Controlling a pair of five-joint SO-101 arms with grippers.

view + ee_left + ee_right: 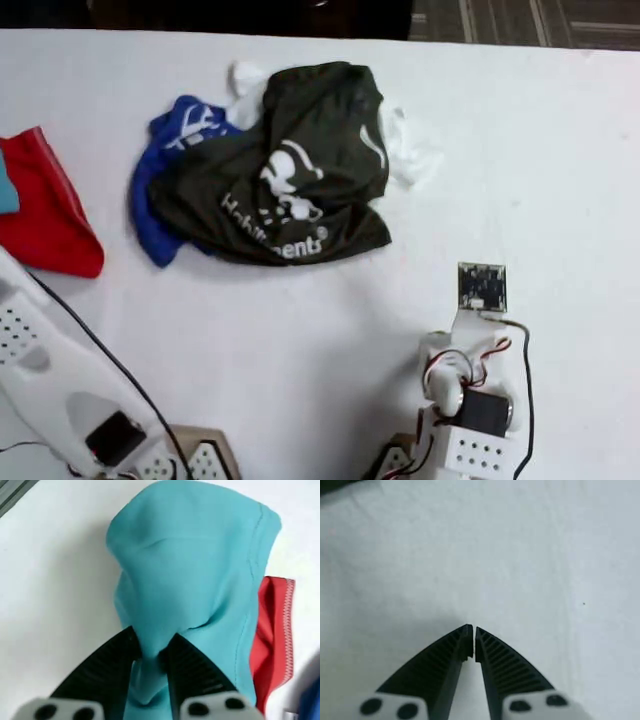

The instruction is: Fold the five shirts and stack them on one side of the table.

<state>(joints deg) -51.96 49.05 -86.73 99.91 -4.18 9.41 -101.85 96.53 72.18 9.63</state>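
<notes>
One teal shirt (190,570) in the clenched left hand (152,636); right hand (473,632) clenched over table (545,555).

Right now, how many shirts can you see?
5: teal shirt in the left gripper, red shirt beside it, black shirt atop blue shirt and white shirt mid-table.

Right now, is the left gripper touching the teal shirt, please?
Touching. The left wrist view shows the left gripper pinching a fold of the teal shirt between its fingers.
</notes>
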